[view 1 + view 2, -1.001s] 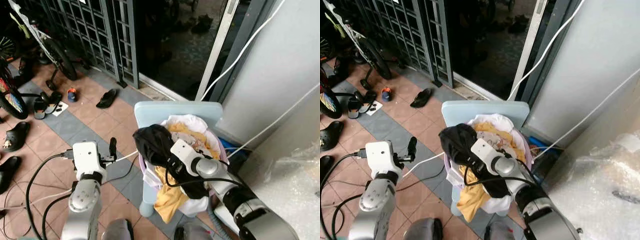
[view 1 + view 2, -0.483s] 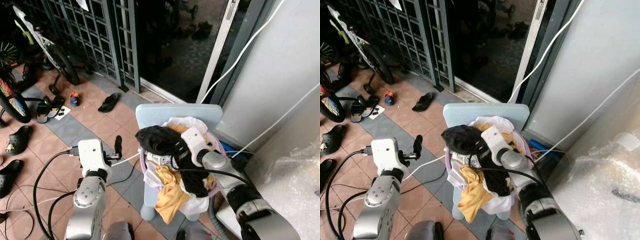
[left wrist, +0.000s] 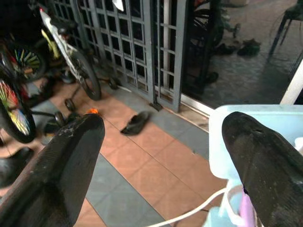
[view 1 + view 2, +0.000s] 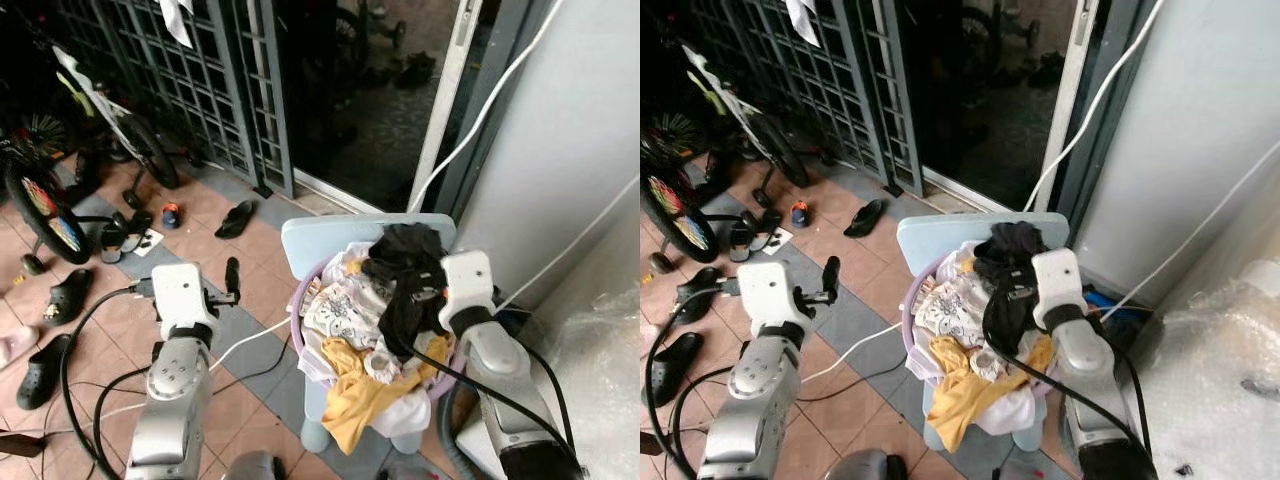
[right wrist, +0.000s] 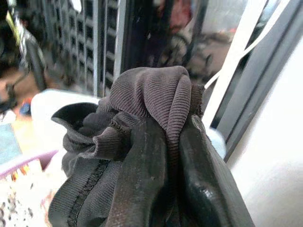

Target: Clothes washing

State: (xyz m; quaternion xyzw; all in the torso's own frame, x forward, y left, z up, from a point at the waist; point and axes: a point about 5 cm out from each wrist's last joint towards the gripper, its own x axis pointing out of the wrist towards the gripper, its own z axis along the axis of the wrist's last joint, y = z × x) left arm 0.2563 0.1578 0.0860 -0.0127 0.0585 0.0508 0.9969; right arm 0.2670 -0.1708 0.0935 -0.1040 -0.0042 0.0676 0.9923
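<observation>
One item so far, I reckon: right gripper (image 5: pixel 163 156) fingers pinch the dark garment (image 4: pixel 405 265) above the laundry basket (image 4: pixel 296 300) on the chair's (image 4: pixel 310 232) seat, rest unpicked; left gripper (image 3: pixel 161 146) fingers spread, idle.

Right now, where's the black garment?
In the head views, the black garment is pinched in the right gripper, lifted over the back right of the purple laundry basket on the pale blue chair.

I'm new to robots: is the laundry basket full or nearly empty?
Full. Clothes are heaped above the basket's purple rim, and a yellow garment hangs over its front. The right gripper pinches a black garment above the heap.
</observation>
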